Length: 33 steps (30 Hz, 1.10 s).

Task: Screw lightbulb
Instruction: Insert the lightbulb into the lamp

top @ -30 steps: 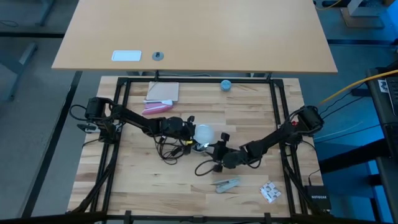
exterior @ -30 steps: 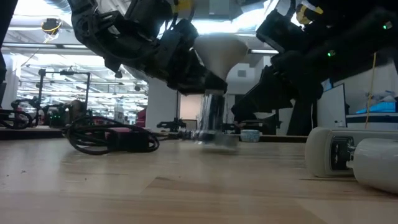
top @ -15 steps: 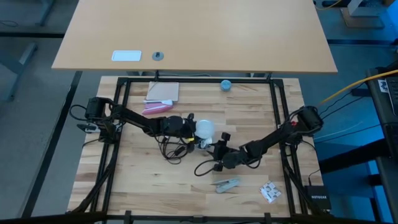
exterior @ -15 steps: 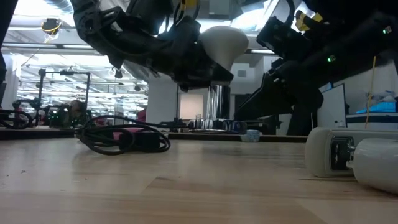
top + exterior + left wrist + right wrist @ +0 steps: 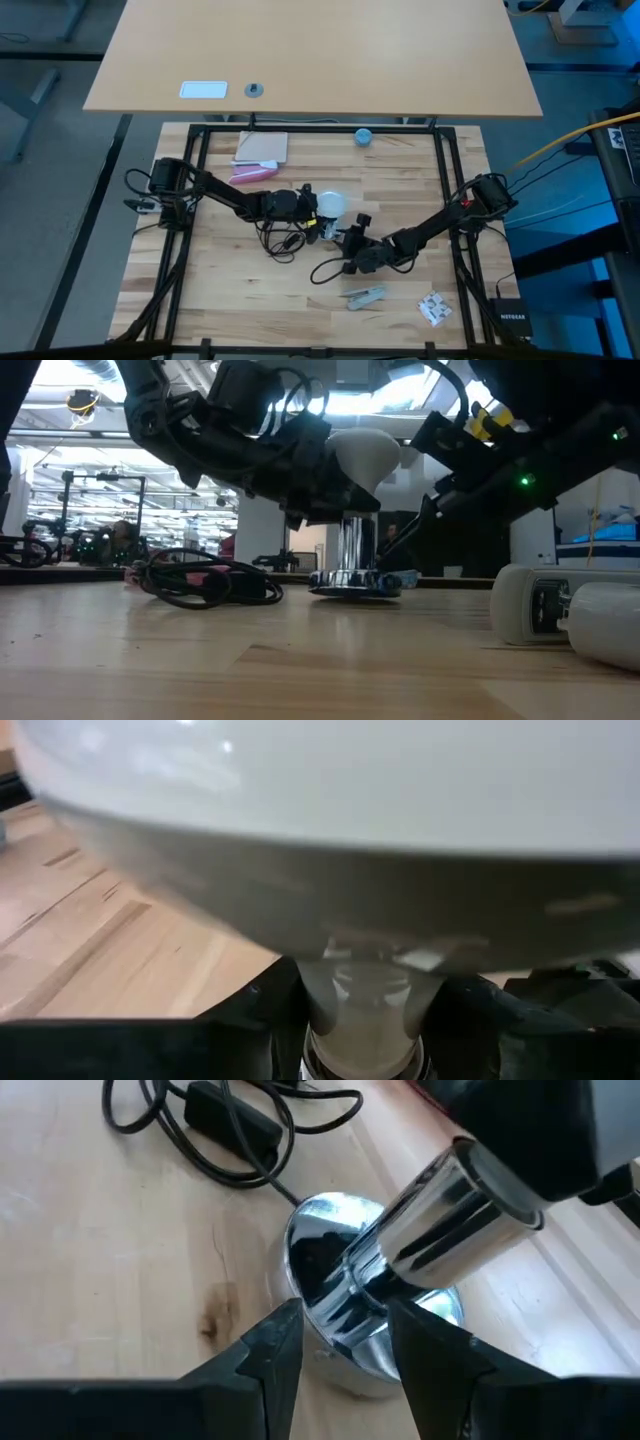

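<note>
The small white frosted lightbulb [image 5: 362,452] sits over the upright shiny chrome socket tube [image 5: 347,543], which rises from a round shiny silver base disc [image 5: 347,581] resting on the pale wooden table [image 5: 300,670]. The left gripper [image 5: 313,209] is clamped narrowly on the bulb's neck, its dark fingers [image 5: 250,1010] showing on either side of it in the left wrist view. The right gripper [image 5: 345,1335] is part open beside the thin chrome stem just above the disc. A thin black cord [image 5: 205,578] with an inline switch lies coiled on the table just beside the base. To my eye the job is midway: the bulb is lined up at the socket mouth, but I cannot tell how far the thread has gone in, so turning and seating seem to be left. Against the pictures from a second ago, the lamp now stands flat on its disc, where before it was blurred in the low view; the bulb still shows its tapering neck, and the cord has shifted towards the base.
</note>
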Each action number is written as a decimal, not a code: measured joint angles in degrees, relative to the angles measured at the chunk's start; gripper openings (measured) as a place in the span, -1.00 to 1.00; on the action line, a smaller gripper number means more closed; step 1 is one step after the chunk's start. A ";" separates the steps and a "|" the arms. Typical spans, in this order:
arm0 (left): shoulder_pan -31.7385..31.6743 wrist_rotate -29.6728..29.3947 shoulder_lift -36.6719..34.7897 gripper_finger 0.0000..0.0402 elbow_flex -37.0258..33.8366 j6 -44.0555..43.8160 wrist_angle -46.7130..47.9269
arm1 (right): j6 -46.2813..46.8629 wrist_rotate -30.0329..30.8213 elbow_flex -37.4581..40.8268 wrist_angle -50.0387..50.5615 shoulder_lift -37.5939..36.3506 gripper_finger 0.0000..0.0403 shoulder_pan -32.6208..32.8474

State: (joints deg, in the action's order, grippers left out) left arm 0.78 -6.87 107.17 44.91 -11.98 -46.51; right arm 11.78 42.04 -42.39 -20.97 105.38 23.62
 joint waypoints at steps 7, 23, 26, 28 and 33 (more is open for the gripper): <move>0.04 0.14 0.09 -0.25 0.00 -0.05 -0.27 | -0.01 -0.02 0.00 3.03 0.00 -0.24 0.00; 1.21 -0.86 0.16 -0.25 0.00 1.07 0.29 | 7.98 3.43 -0.02 5.83 3.15 -0.23 -2.17; 1.69 -0.63 0.13 -0.25 0.00 1.02 0.65 | 9.52 3.36 0.00 7.64 3.17 -0.23 -3.01; 1.97 -0.17 0.09 -0.25 0.00 1.05 0.71 | 9.57 3.99 0.00 7.85 3.17 -0.23 -3.36; 2.49 1.13 0.09 -0.25 0.00 1.03 0.76 | 9.43 8.27 0.07 7.61 3.23 -0.24 -4.47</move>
State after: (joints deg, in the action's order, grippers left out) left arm 3.27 -5.74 107.26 44.91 -10.96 -45.75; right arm 21.21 50.31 -42.33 -13.36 108.62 19.14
